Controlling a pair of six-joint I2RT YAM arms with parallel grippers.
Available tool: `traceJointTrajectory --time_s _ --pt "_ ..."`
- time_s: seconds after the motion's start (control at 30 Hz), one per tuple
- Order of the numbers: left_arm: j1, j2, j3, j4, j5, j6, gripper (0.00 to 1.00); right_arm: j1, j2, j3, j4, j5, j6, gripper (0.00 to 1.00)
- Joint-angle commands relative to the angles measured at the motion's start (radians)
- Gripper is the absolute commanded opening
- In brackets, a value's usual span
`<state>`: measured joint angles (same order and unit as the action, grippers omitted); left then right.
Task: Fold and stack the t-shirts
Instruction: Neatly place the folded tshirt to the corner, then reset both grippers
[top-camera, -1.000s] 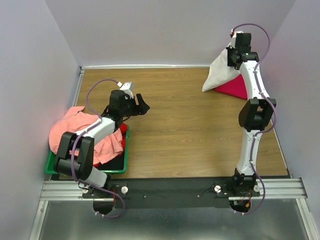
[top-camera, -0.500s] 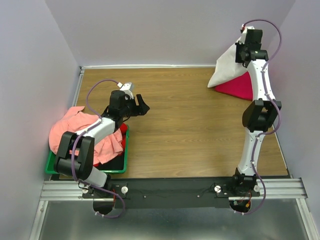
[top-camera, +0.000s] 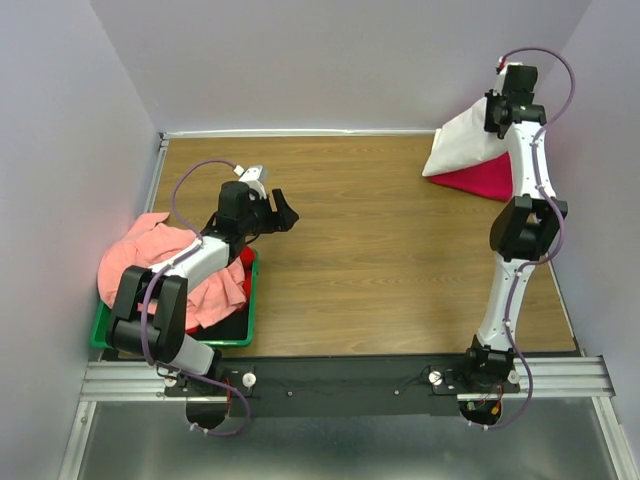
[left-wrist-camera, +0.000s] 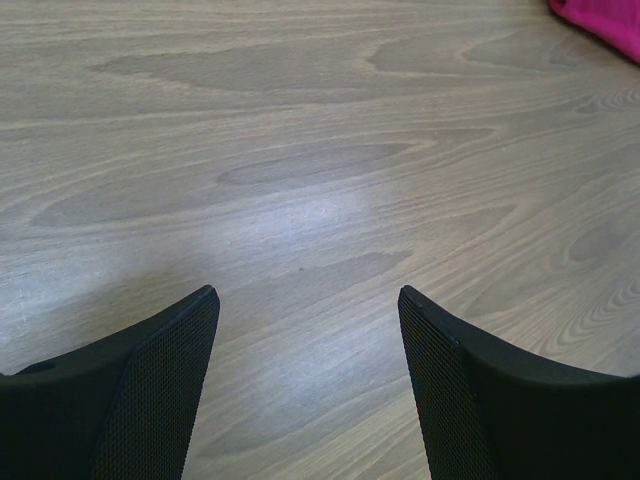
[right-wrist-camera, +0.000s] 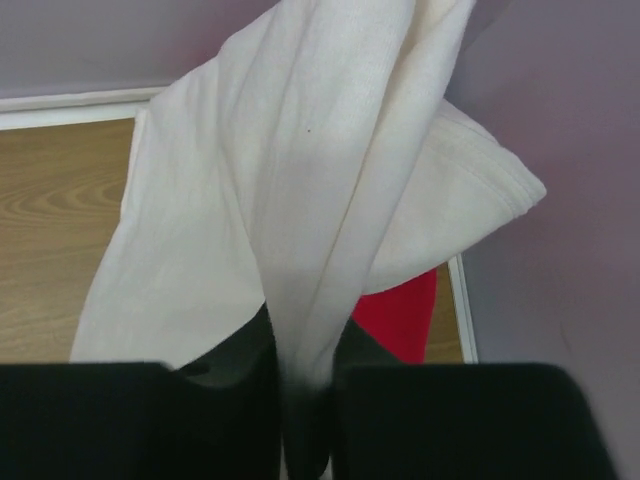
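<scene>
My right gripper is shut on the white t-shirt and holds it lifted at the far right corner; the cloth hangs down onto the magenta-red t-shirt lying on the table. In the right wrist view the white t-shirt is pinched between the jaws of my right gripper, with the red cloth below. My left gripper is open and empty above bare wood, as the left wrist view shows. A salmon-pink t-shirt lies heaped over a red t-shirt in the bin.
The green plastic bin stands at the table's left edge under the left arm. Purple walls close in the back and both sides. A corner of magenta cloth shows at the far right of the left wrist view.
My right gripper has moved right, carrying the white t-shirt with it. The left arm has not moved.
</scene>
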<state>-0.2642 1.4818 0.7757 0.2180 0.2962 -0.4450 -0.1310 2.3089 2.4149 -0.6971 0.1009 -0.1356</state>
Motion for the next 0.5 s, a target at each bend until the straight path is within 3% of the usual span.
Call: traceJointTrajectory --time_s 0.0,0.03,0.13,0.33,0.47 --pt "-0.003 -0.057 -0.012 -0.008 -0.020 0.012 0.80 -0.005 0.049 0.001 0.045 0.126 -0.007 0.41" --pt "-0.004 -0.061 -0.012 -0.009 -0.022 0.012 0.80 -0.005 0.050 -0.003 0.045 0.182 -0.004 0.80" --pt "-0.010 -0.087 -0.012 -0.026 -0.032 0.009 0.80 -0.006 0.031 -0.052 0.050 0.296 0.011 1.00" --pt "-0.027 -0.204 -0.006 -0.072 -0.097 0.002 0.80 -0.005 -0.045 -0.173 0.061 0.417 0.060 1.00" --pt "-0.029 -0.323 0.002 -0.132 -0.149 -0.011 0.80 -0.004 -0.182 -0.334 0.085 0.390 0.120 1.00"
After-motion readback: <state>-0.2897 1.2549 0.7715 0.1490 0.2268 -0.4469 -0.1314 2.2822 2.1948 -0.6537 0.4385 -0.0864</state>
